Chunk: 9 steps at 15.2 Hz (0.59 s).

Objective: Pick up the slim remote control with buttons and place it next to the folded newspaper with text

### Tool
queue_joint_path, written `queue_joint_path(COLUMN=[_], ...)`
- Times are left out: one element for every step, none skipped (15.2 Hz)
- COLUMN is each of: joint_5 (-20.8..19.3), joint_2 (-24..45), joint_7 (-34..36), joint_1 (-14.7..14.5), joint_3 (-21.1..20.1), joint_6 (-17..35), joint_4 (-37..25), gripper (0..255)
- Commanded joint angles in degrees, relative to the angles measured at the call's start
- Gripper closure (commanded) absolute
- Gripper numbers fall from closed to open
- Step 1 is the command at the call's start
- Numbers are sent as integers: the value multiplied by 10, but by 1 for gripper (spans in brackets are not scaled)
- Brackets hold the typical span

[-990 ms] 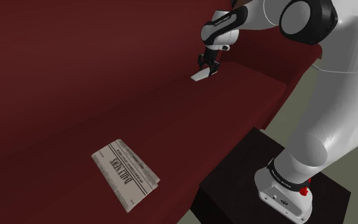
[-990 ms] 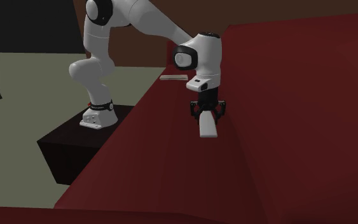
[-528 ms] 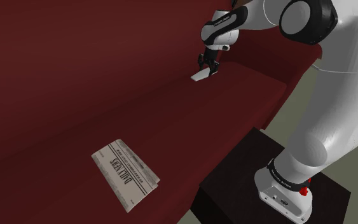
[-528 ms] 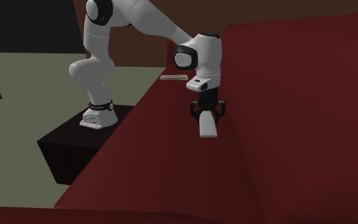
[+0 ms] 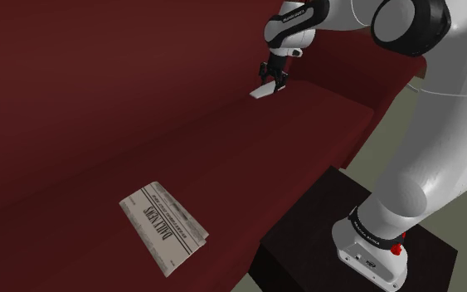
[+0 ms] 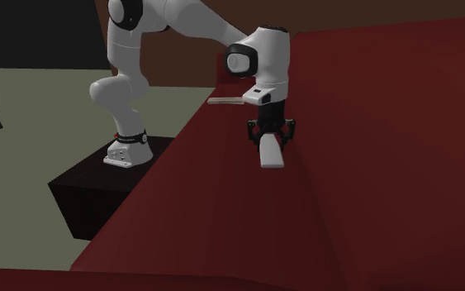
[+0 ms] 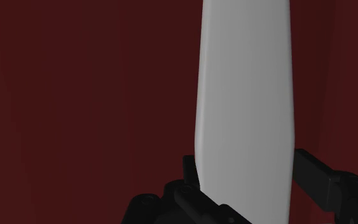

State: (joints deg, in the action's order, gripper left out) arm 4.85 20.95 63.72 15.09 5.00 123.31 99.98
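Observation:
The slim remote (image 5: 262,90) is drawn plain pale grey, with no buttons visible. My gripper (image 5: 272,79) is shut on its near end and holds it just above the dark red sofa seat (image 5: 223,166), close to the backrest. In the second exterior view the remote (image 6: 272,154) hangs below the gripper (image 6: 270,135), lifted off the cushion. In the wrist view the remote (image 7: 244,108) runs long and flat away from the black fingers (image 7: 317,175) that clasp it. The folded newspaper (image 5: 163,227) with printed text lies flat near the seat's front edge, far from the gripper.
The sofa's backrest (image 5: 99,75) rises behind the seat. A dark box stand (image 5: 356,240) carries the arm's base beside the sofa. A thin flat pale object (image 6: 226,101) lies on the sofa's far end behind the hand. Grey-green floor (image 6: 32,107) lies beyond.
The gripper has risen a little with the remote held in it, lifting the remote off the seat. The newspaper has not moved.

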Motion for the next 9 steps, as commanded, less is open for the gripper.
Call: queue_joint_path(joint_5=[-1, -1, -2, -2, -3, -3, -4, -4, -5], joint_2=[-6, -9, -12, -14, -17, -19, -22, -24, -26], joint_7=[0, 1, 1, 2, 2, 3, 3, 4, 4], joint_1=[0, 0, 0, 0, 0, 0, 0, 0, 0], joint_3=[1, 1, 1, 1, 1, 1, 2, 2, 2], joint_6=[-12, -19, -25, -32, -39, -46, -52, -59, -66], joint_4=[-6, -10, -14, -18, -22, -26, -31, -35, -40], gripper=[255, 255, 255, 255, 255, 255, 255, 255, 255])
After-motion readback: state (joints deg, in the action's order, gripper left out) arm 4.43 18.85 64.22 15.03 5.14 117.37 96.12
